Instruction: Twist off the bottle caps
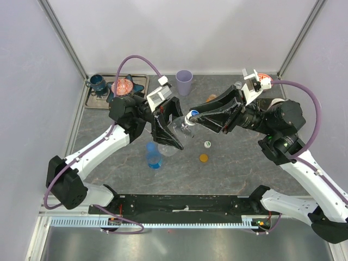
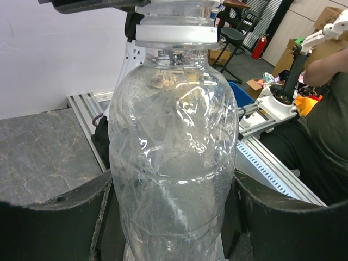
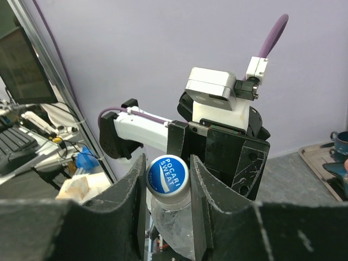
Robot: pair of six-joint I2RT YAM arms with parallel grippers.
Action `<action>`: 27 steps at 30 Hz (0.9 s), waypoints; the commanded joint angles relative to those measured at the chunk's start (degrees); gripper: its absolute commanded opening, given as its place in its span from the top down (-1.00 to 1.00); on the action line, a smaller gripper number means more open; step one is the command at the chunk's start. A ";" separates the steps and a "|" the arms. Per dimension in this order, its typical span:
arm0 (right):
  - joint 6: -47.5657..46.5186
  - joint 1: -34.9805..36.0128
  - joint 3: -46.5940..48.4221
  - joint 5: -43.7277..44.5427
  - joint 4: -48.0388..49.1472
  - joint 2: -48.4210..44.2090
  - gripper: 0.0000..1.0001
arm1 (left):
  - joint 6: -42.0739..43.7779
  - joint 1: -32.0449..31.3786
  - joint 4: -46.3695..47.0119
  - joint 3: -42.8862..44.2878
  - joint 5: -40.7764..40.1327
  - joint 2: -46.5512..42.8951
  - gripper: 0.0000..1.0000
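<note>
My left gripper [image 1: 175, 132] is shut on the body of a clear bottle [image 2: 173, 163] and holds it tilted above the table. Its cap [image 3: 167, 174], white-sided with a blue printed top, sits on the neck. My right gripper [image 3: 167, 179] is shut on that cap, one finger on each side; in the top view it is at the bottle's mouth [image 1: 194, 116]. A blue bottle [image 1: 154, 155] stands on the table below the left gripper. An orange cap [image 1: 203, 158] and a white-and-green cap [image 1: 207, 144] lie loose on the table. An orange bottle [image 1: 211, 98] is partly hidden behind the right gripper.
A lilac cup [image 1: 184, 82] stands at the back middle. A dark tray [image 1: 138, 82] at the back left holds a dark blue mug [image 1: 98, 82] and a red-topped item [image 1: 122, 86]. A small clear item [image 1: 237, 85] stands near the right wrist. Walls enclose three sides.
</note>
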 commanded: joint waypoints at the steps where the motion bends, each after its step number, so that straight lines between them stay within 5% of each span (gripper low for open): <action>1: 13.64 2.05 -0.91 -3.23 16.35 -4.15 1.00 | 3.96 2.69 -5.94 -2.23 -4.18 0.21 0.00; 8: 14.71 2.05 -0.05 -3.31 16.55 -4.24 1.00 | 11.62 2.87 -15.87 -2.06 -5.94 -1.98 0.00; 14: 2.08 2.14 7.51 -1.74 -2.78 -2.57 1.00 | 21.80 2.96 -29.74 0.57 -10.23 -3.39 0.00; 18: -4.98 2.05 11.73 5.98 -16.74 -1.43 1.00 | 33.40 2.96 -48.97 3.57 -19.11 -4.62 -0.01; 27: -8.76 2.05 13.40 11.54 -24.33 1.56 1.00 | 39.84 2.96 -55.43 5.50 -28.71 -6.21 -0.01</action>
